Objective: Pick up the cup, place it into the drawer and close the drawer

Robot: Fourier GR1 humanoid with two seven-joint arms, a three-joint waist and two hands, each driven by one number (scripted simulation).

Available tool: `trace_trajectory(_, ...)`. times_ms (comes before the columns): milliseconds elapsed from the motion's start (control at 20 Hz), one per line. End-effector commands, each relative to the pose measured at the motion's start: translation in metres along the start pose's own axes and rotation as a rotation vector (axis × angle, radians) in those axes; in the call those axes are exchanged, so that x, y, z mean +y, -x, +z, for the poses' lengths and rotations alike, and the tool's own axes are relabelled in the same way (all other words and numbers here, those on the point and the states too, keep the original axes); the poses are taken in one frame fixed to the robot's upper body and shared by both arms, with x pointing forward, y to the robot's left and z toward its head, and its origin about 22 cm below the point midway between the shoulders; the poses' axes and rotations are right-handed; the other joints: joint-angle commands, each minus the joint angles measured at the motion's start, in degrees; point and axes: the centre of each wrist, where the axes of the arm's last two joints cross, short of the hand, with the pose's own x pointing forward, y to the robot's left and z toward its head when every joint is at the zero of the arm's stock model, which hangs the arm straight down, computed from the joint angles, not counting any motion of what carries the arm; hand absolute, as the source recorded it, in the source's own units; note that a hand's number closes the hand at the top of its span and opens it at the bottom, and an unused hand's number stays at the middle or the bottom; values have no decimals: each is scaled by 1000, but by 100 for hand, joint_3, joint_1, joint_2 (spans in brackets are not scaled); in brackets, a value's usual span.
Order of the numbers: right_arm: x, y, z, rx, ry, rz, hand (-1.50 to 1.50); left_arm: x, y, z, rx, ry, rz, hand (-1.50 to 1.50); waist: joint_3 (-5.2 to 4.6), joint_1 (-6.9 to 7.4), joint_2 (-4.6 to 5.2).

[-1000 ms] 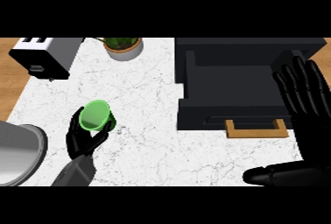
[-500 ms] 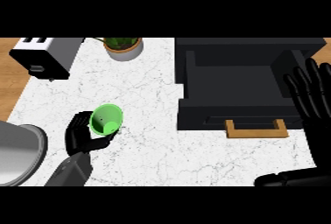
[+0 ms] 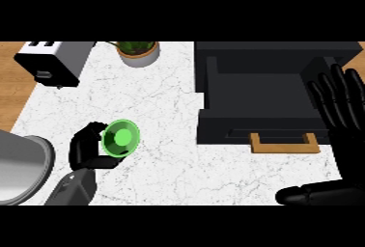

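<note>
Low at left, left hand (image 3: pixel 89 150) grips green cup (image 3: pixel 120 138); right hand (image 3: pixel 342 108) rests open.

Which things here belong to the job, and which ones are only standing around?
For the job: green cup in left hand; open drawer with wooden handle.

Just there: toaster, potted plant, grey bowl; right hand resting, open.

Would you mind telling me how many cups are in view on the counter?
1. The green cup is at the counter's left side, held in the left hand, left of the drawer. The hand may hide part of it.
</note>
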Motion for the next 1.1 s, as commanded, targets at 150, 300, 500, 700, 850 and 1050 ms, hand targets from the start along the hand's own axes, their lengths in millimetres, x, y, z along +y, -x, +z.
trace_trajectory(150, -4, -10, 7, -4, 17, 25, -150, -16, -35, -38, -117, 194, 78, 150, 6, 45, -31)
trace_trajectory(300, -18, -7, 3, 6, 28, 14, -150, -44, -50, -39, -96, 244, 81, 150, 8, 64, -28)
trace_trajectory(500, -14, 5, 2, 15, 14, 1, -150, -99, -71, -66, -122, 295, 135, 150, 5, 18, -9)
trace_trajectory(700, -7, 7, 10, 15, 19, 15, -150, -124, -121, -95, -120, 297, 184, 150, 4, 14, -13)
trace_trajectory(850, -8, -10, -12, 14, 0, 20, -150, -151, -126, -110, -118, 301, 145, 150, -2, -31, 8)
trace_trajectory(1050, -8, 6, 17, 9, 33, 20, -150, -181, -174, -114, -150, 326, 130, 150, 3, -32, -9)
